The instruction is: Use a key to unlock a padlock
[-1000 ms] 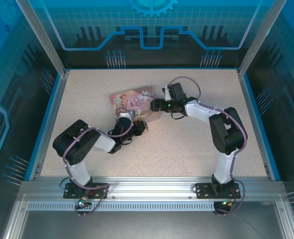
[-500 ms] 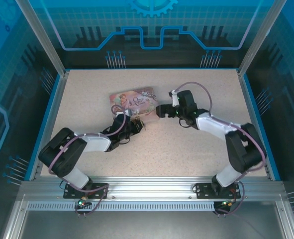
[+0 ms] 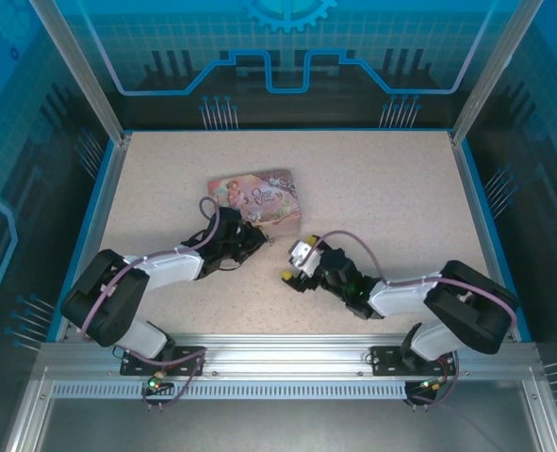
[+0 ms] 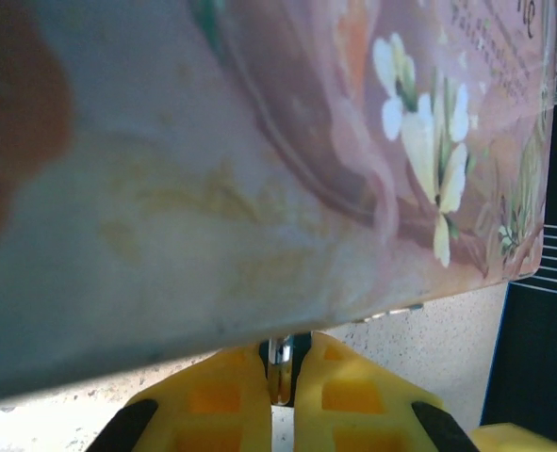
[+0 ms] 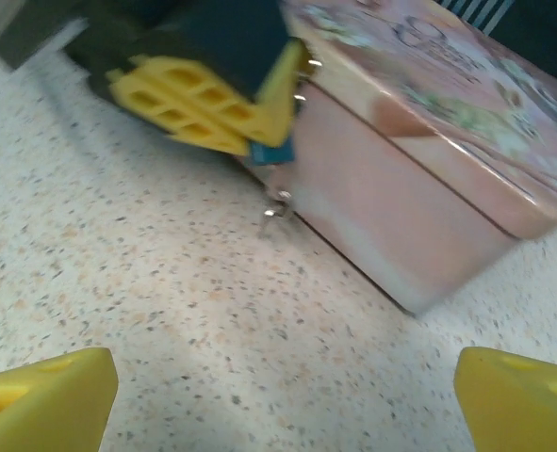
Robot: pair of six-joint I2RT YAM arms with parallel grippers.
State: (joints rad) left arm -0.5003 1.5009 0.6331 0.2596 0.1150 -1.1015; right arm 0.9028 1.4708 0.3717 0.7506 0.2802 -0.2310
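1. Right arm has drawn back from the pink tin (image 3: 256,195) toward the near edge of the table (image 3: 382,188); the left arm now lies lower and flatter.
2. Right gripper (image 3: 293,264) stands wide apart and empty, well clear of the tin.
3. Left gripper (image 5: 264,127) is pinched on the padlock (image 5: 271,151), tight against the tin's side wall.
4. Thin silvery piece (image 5: 276,207) hangs below the padlock; key or shackle, I cannot tell.
5. Risk: an off-axis push on the key could twist the padlock out of so small a pinch, and the tin crowds the approach.
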